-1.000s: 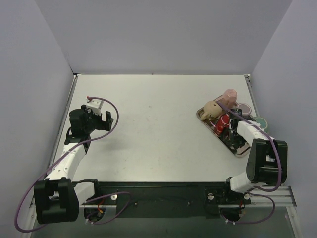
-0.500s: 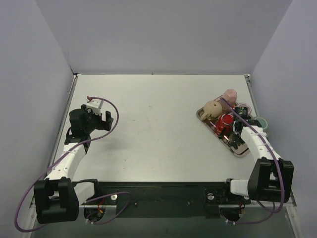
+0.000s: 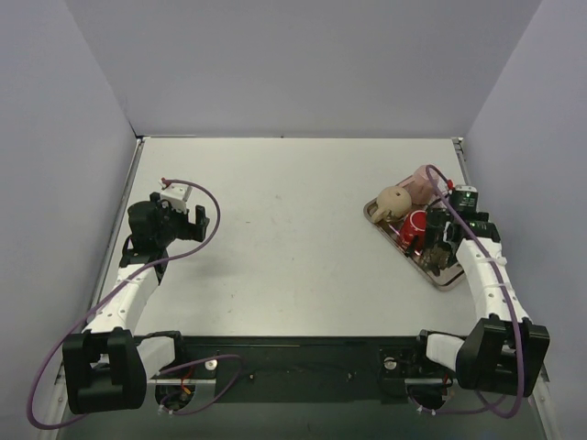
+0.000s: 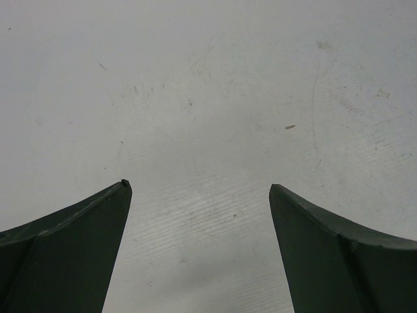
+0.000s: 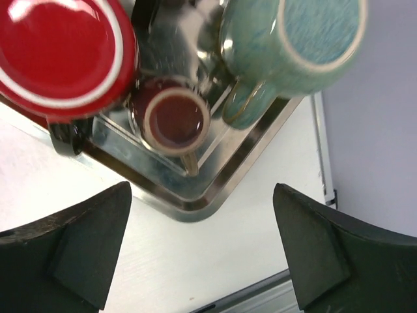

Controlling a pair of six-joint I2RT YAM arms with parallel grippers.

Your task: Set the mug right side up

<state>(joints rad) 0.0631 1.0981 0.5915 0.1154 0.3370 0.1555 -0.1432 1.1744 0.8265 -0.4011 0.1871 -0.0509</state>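
Seen from above, a pale surface (image 3: 293,229) holds a metal tray (image 3: 448,280) at about 3 o'clock, crowded with mugs. The red mug (image 3: 417,221) sits near the middle of the tray, a round face turned upward. A beige mug (image 3: 394,199) is at its 10 o'clock and a pink mug (image 3: 420,179) at its 12 o'clock. The right claw (image 3: 438,243) hangs over the tray just beside the red mug, at its 4 o'clock. In the right wrist view its two dark fingers are spread wide with nothing between them. Below them are only the tray's rounded corner and a strip of bare surface. That view shows the red mug at 10 o'clock as a glossy red disc ringed in white; whether this is its mouth or its base cannot be told. A small maroon cup (image 5: 176,120) with a cream rim sits just beside it, and a teal mug (image 5: 293,36) fills 1 o'clock, its handle toward the maroon cup. The left claw (image 3: 195,218) is at 9 o'clock, well apart from the tray, fingers spread wide over bare scuffed surface, holding nothing.
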